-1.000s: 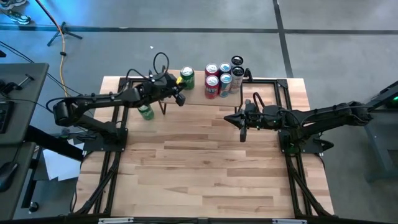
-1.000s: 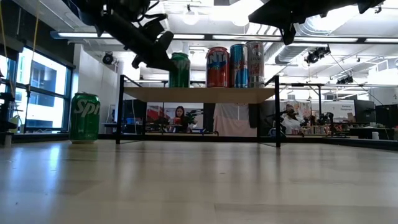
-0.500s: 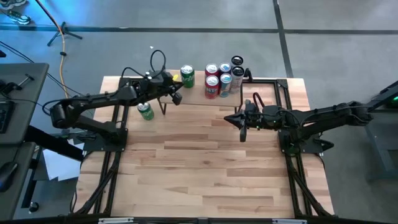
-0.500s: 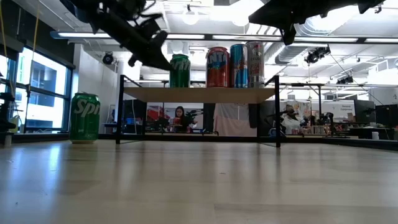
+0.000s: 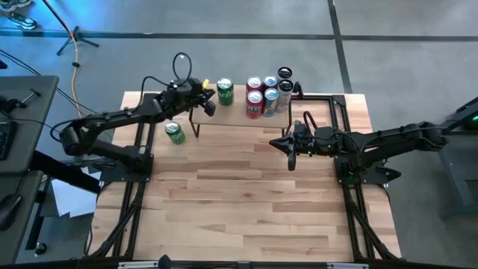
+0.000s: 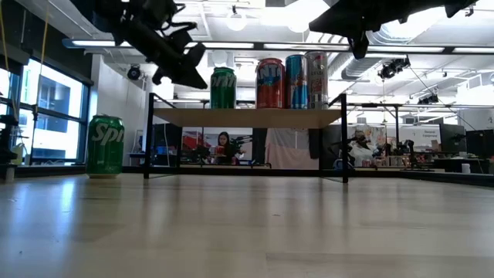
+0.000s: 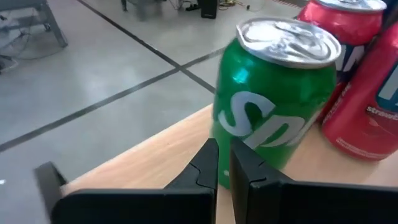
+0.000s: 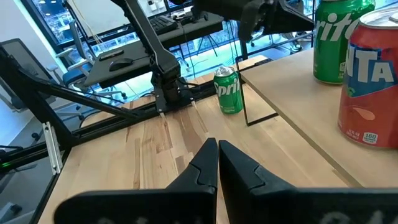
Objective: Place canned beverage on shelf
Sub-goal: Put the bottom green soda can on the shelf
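**At the shelf, one green can still on the table**

At the small light-wood shelf on thin black legs (image 5: 254, 112), the left gripper (image 5: 210, 105) has shifted only a little over the last second, staying just short of the green soda can standing on the shelf (image 5: 225, 91) — close, but apart from it. Its fingers are pressed together and empty; the left wrist view shows them meeting in front of that can, holding nothing.

That reads as a finished placement: the can stands upright and free at the shelf's left end, but the arm looks ready to nudge it farther along the shelf.

On the shelf with it stand two red cans (image 5: 254, 98), two blue-and-silver cans (image 5: 270, 91) and darker-topped ones at the right end (image 5: 284, 79) — all upright and clustered close together, with a gap separating them from the green one.

A second green soda can (image 5: 175, 133) stands on the large wooden tabletop (image 5: 246, 194), just beside the shelf's left legs and not yet placed.

The right gripper (image 5: 291, 152) waits over the table, near the shelf's right end, closed and empty.
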`<state>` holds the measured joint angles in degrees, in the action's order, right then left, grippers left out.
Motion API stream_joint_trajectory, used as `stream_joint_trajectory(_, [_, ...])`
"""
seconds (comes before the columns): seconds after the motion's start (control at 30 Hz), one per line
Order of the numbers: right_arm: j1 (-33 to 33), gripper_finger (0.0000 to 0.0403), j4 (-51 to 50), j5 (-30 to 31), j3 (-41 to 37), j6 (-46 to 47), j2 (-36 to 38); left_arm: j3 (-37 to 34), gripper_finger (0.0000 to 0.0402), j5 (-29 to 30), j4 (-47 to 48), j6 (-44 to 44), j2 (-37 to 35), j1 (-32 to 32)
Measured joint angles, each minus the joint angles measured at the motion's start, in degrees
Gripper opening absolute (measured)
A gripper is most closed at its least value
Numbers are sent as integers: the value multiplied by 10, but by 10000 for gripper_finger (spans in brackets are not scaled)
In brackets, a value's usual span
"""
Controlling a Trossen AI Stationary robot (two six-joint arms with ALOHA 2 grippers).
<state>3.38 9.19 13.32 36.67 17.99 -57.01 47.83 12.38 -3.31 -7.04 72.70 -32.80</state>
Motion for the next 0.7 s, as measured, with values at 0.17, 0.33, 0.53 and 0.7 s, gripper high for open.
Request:
stream_joint_trajectory(0.17, [0, 0, 0, 0, 0, 0, 0, 0, 0, -5, -7, -6, 22, 1])
stream_joint_trajectory(0.33, [0, 0, 0, 0, 0, 0, 0, 0, 0, -4, -17, -17, 34, 1])
stream_joint_trajectory(0.53, [0, 0, 0, 0, 0, 0, 0, 0, 0, -8, -61, -30, 56, 2])
stream_joint_trajectory(0.7, [0, 0, 0, 0, 0, 1, 0, 0, 0, -17, -78, -49, 70, 4])
